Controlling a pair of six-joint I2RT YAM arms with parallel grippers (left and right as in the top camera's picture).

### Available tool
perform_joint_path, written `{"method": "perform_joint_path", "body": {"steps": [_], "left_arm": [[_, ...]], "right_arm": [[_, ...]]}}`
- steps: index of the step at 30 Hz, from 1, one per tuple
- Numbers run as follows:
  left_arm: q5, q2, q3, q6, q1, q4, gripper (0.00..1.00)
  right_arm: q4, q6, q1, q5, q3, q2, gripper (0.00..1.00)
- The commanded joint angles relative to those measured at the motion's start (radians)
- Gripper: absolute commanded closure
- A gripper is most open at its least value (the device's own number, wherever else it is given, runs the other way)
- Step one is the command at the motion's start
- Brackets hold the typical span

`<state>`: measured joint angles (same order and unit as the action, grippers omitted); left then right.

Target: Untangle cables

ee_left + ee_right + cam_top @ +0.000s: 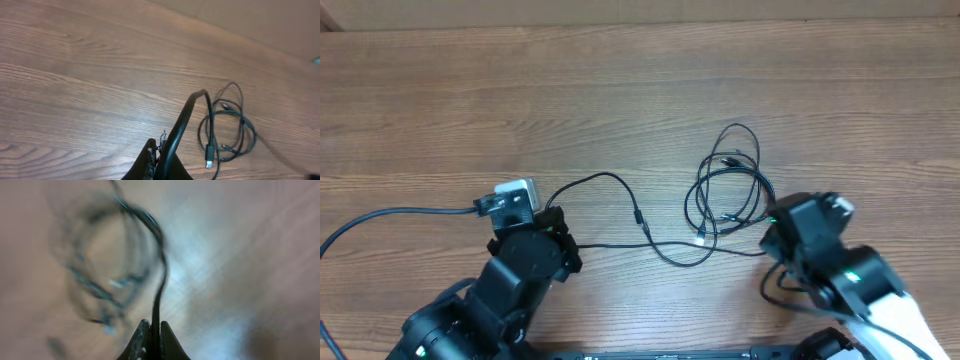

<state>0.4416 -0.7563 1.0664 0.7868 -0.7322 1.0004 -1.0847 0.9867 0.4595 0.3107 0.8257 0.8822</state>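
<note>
The left gripper [159, 160] was closed on one strand of the cables [728, 190], and the right gripper [152, 339] was likewise pinched shut on a strand. The cables lay looped together on the surface [620, 80], nearer the right gripper. The held strands were best drawn apart slowly and kept low, with attention to plugs snagging. Count: two grippers; apparently at least three cables.

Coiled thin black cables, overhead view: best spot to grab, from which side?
Grip the far loop of the coiled thin black cables: apparently a lone strand poking clear of the bundle. It lies flat on the wooden table, so come straight down, fingers straddling it.
</note>
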Motion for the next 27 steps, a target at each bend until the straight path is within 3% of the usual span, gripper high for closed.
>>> {"method": "perform_joint_path", "body": {"steps": [1,6,9,17,23,27], "left_arm": [[0.029,-0.032,0.000,0.015,0.005,-0.002,0.96],[0.029,-0.095,0.000,0.038,0.005,-0.005,0.96],[0.029,-0.134,0.000,0.068,0.005,-0.012,0.96],[0.029,-0.208,0.000,0.086,0.005,-0.060,0.96],[0.000,-0.217,0.000,0.195,0.005,-0.060,0.96],[-0.066,-0.217,0.000,0.239,0.005,-0.068,0.96]], "right_arm": [[0.032,-0.069,-0.002,0.053,0.126,-0.121,0.96],[0.257,-0.418,-0.002,-0.286,0.156,-0.249,0.96],[0.291,-0.545,-0.002,-0.500,0.155,-0.259,0.96],[0.214,-0.553,-0.002,-0.644,0.129,-0.171,0.96],[0.224,-0.727,-0.002,-0.878,0.129,-0.072,0.96],[0.225,-0.753,0.000,-0.919,0.129,0.014,0.96]]}}
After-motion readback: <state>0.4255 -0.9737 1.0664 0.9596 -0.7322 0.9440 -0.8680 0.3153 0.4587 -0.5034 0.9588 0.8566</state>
